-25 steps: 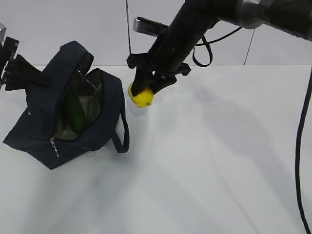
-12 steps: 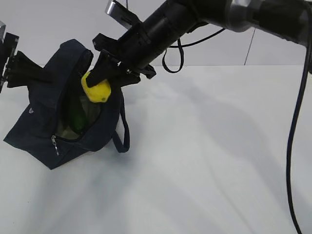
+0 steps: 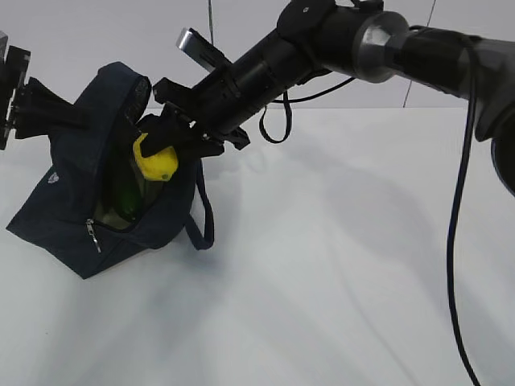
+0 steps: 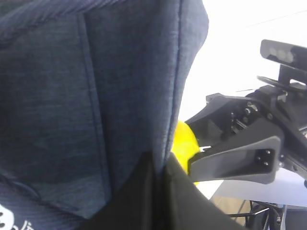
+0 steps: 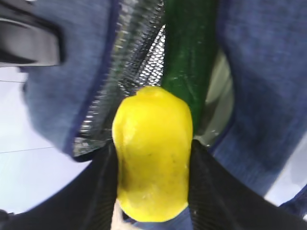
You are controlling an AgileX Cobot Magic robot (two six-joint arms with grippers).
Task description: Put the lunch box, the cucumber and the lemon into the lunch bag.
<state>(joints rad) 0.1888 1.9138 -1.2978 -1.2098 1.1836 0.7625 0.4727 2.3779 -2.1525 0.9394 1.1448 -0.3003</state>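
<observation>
Holding lemon (image 3: 155,162) clamped in right gripper (image 3: 165,151) over bag (image 3: 60,217) mouth, left of frame, for dropping beside cucumber (image 5: 187,62); left gripper (image 3: 20,108), jaws closed, pinching bag fabric to keep it open.

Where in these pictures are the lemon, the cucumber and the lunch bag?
lemon (image 5: 152,153): right wrist view, middle of its yellow skin.
cucumber (image 5: 184,57): right wrist view, dark green side inside the bag.
lunch bag (image 3: 60,213): exterior view, navy fabric of its near side.
</observation>
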